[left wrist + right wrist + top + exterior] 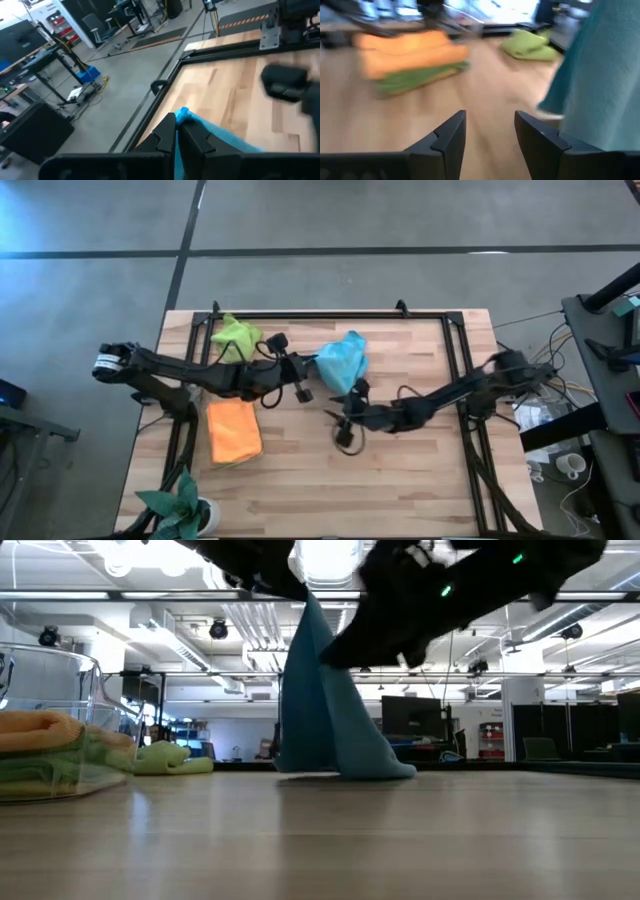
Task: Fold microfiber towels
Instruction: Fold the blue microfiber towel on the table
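Robotics lab / open-plan workshop. Wooden bench (pixel 400 480) w/ black metal frame rails sits on a bare grey concrete floor (pixel 400 220). Low view: exposed ceiling w/ ducts and strip lights (pixel 180 600), rows of desks w/ monitors (pixel 410 715) behind. Left wrist view: work desks, office chair (pixel 92 22), hazard-striped floor tape (pixel 245 21). Cables and gear beside the bench (pixel 560 395).
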